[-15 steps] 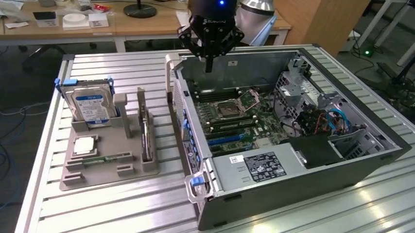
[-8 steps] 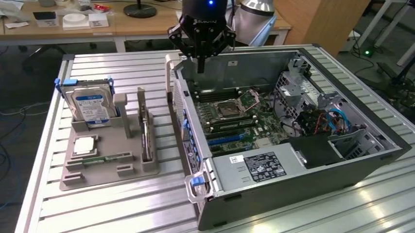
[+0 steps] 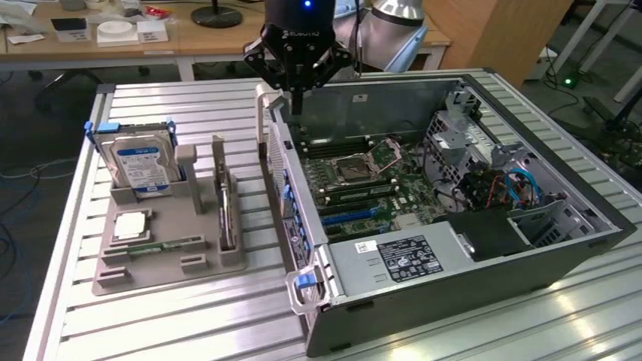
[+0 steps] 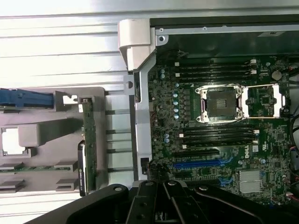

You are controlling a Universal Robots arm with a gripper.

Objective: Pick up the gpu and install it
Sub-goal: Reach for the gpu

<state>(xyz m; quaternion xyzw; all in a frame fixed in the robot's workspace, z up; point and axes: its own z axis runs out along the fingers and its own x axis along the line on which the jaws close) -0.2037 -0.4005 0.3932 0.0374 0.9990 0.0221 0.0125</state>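
Currently gpu [image 3: 227,216] stands edge-on in a slot of the grey holder [image 3: 165,263], untouched. Hard drive [image 3: 140,167] sits upright in the same holder, toward the exterior view's left. Holder rests on the slatted counter [image 3: 180,113], just beside the open computer case [image 3: 452,278]. Pincer [image 3: 298,101] is pressed together, pinching nothing. It hangs above the case's wall facing the holder, over the motherboard [image 3: 371,180] edge, well apart from the gpu.
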